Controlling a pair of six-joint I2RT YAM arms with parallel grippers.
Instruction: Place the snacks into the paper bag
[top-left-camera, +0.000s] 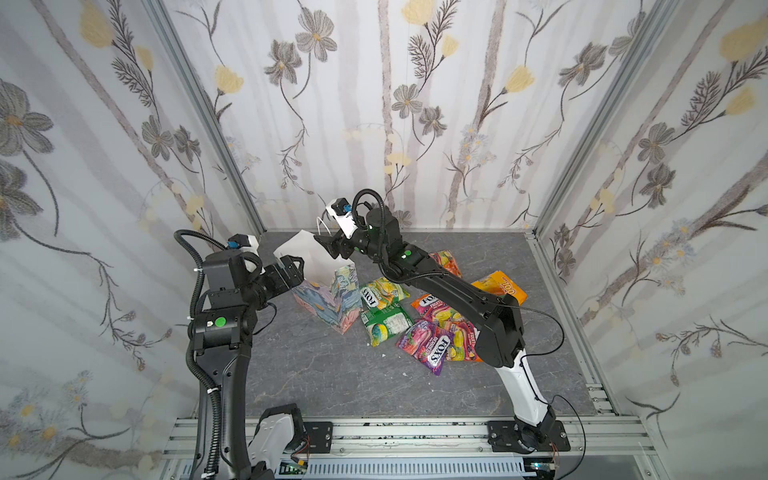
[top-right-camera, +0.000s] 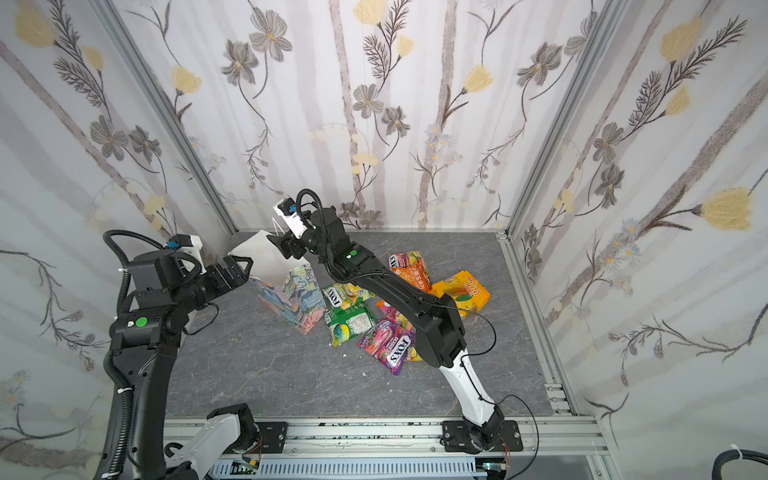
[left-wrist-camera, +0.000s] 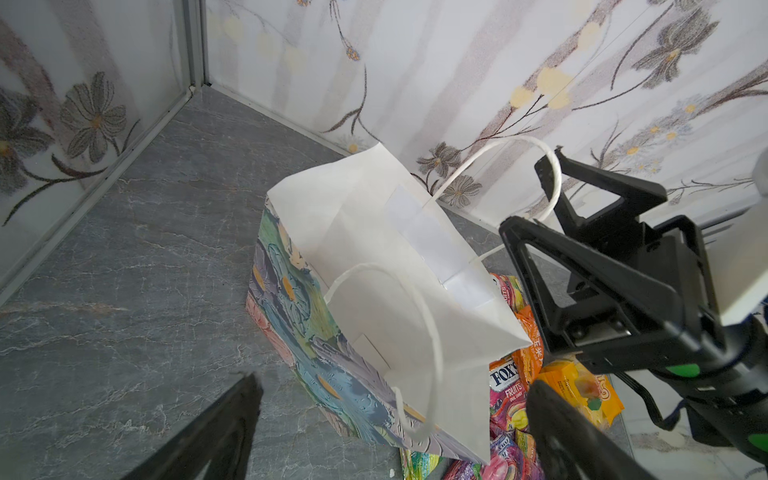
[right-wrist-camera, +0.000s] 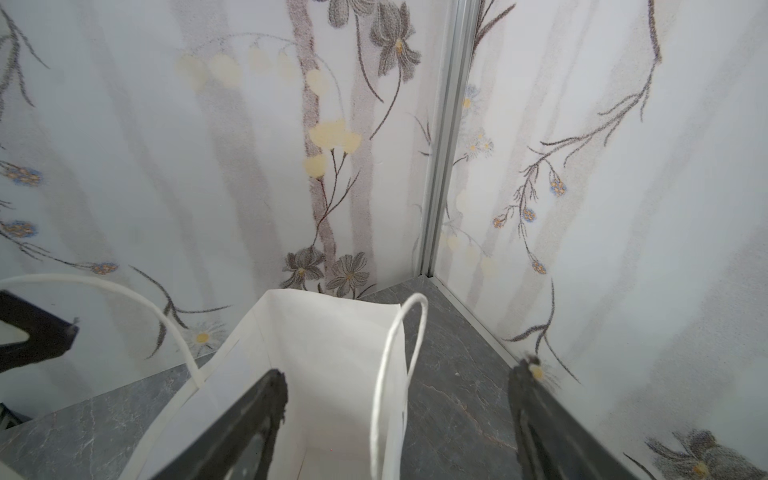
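Standing boxy paper bag, glossy crinkled snacks beside

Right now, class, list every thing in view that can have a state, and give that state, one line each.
bag: upright, mouth open, no snack seen inside.
snacks: lying on the table beside the bag, some overlapping, none held.
left gripper: open, empty, close beside the bag.
right gripper: open, empty, at the bag's mouth.
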